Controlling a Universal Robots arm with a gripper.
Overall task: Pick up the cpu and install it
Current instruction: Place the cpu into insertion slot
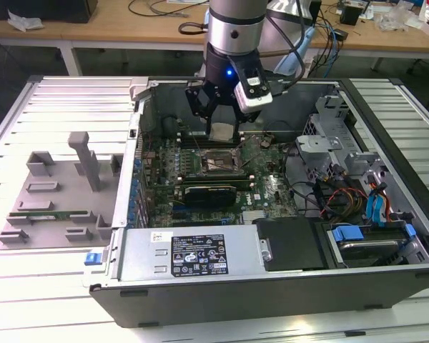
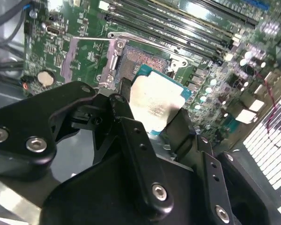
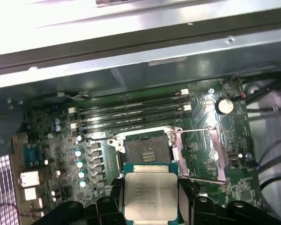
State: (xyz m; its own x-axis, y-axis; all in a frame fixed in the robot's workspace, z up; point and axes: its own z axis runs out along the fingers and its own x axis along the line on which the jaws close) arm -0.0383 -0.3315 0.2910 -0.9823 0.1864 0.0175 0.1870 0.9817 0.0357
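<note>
From where I stand, the gripper (image 1: 220,114) hangs inside the open case (image 1: 272,286), its fingers (image 2: 180,129) pinching the cpu (image 2: 154,103) by opposite edges, above the open socket (image 3: 147,147) and clear of it. Seating it well, I'd judge, means keeping the chip flat, squaring its corners to the socket, and never forcing it onto the contacts.

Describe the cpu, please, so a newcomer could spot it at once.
Find the open case, then the gripper over its motherboard. The cpu is the small square chip held in that gripper, near the socket; its pale silvery top sets it apart from the dark socket.
</note>
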